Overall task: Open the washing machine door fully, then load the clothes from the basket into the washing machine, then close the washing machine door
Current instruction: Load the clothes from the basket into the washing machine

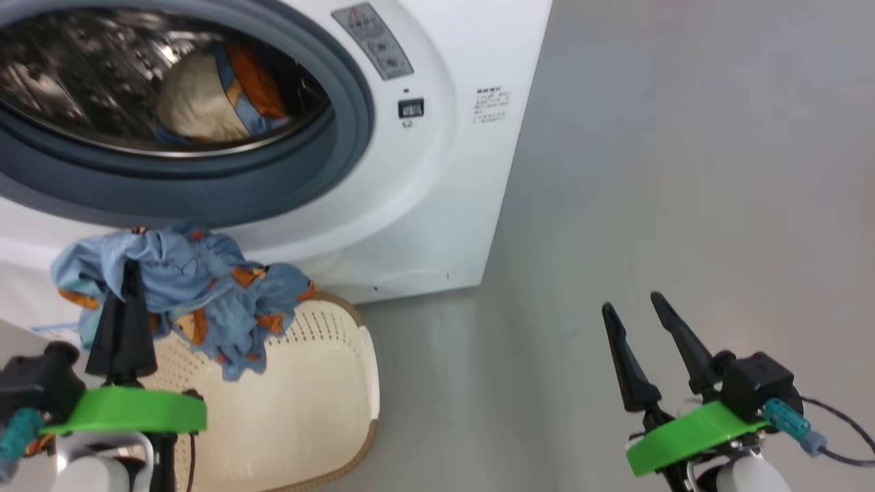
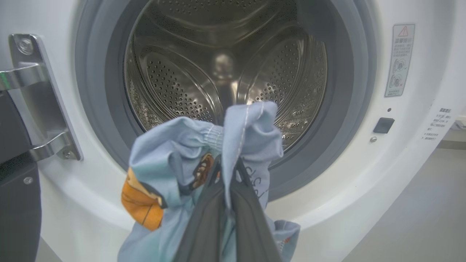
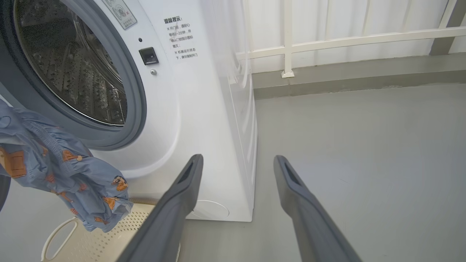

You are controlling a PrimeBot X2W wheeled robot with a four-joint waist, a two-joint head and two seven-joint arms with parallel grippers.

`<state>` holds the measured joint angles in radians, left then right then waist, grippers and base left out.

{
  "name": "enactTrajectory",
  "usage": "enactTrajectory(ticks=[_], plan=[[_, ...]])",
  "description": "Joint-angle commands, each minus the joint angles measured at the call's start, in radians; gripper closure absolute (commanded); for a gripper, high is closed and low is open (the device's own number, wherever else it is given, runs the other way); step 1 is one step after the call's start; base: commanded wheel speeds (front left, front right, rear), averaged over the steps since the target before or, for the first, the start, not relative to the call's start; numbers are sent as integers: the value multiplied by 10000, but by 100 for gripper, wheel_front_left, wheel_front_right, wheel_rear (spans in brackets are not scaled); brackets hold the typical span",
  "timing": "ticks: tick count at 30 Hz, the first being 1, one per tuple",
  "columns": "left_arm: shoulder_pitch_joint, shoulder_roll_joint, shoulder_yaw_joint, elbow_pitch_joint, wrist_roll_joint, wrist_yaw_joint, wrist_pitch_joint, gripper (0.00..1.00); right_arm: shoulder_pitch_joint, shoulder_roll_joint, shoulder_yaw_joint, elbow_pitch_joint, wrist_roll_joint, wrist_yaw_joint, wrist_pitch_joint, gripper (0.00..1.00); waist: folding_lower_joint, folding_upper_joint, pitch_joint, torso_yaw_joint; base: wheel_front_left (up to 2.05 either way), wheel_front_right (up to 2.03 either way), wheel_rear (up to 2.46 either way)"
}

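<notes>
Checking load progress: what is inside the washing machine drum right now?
The cream printed garment lies in the drum. The light blue garment hangs outside, clamped in the left tool above the basket. In the left wrist view it covers the drum's lower front, hiding that part.

washing machine (image 3: 204, 109) front | notice (image 3: 181, 38) headed "温馨提示:" | warning-triangle label (image 2: 399, 60) — print unreadable
</notes>
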<state>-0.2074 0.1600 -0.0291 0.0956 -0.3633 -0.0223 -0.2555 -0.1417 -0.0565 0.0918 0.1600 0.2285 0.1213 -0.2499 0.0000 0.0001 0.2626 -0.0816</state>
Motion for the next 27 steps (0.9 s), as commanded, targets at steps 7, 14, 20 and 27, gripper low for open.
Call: enactTrajectory(ticks=[7,14,20,27], plan=[[791,-141,636,-901,755,-37,-62,100,523,-88,264,-343,-133,94,-7,0,0,-1,-1196,109,0,0,0],[1489,-357,821,-1191,1071,-79,-62,100,920,-82,191,-608,-235,94,183,0,0,-1,-1747,158,0,0,0],[2108,-565,906,-1333,1257,-117,-62,100,1308,-68,130,-816,-271,94,360,0,0,-1,-2245,131,0,0,0],[2354,-686,954,-1372,1326,-140,-62,100,1460,-50,112,-998,-275,94,460,0,0,-1,-2342,79,0,0,0]])
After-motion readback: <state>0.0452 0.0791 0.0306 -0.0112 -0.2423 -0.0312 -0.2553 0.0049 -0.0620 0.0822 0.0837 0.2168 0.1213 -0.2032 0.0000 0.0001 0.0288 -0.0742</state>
